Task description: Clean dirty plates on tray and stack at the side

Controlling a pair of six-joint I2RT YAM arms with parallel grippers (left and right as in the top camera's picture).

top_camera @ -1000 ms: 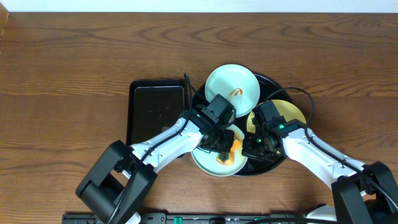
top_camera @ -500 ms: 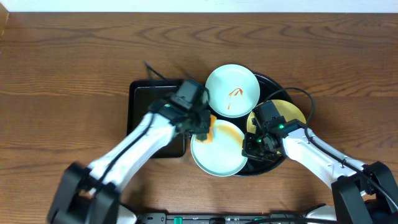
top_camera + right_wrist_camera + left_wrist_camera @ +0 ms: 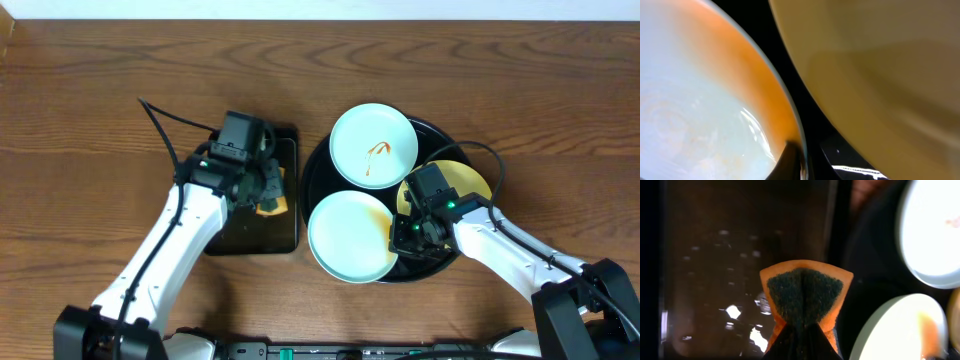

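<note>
Between the closed tips of our left gripper [image 3: 800, 332] we are pinching the orange sponge [image 3: 805, 296], holding it over the small rectangular tray [image 3: 282, 232], probably to park it. Our right gripper [image 3: 408, 235] is pressing a fingertip on the rim of the near mint plate [image 3: 345, 240], seemingly steadying it; whether it is clamping we cannot tell. That plate still has an orange smear near its rim, sitting in the round black tray [image 3: 315, 170] beside the sauced mint plate [image 3: 373, 145] and the yellow plate [image 3: 465, 178].

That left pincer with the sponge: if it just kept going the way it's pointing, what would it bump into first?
Probably the small rectangular black tray. The left pincer, shut on the sponge, points down at the tray's glossy floor, though depth is unclear.
</note>
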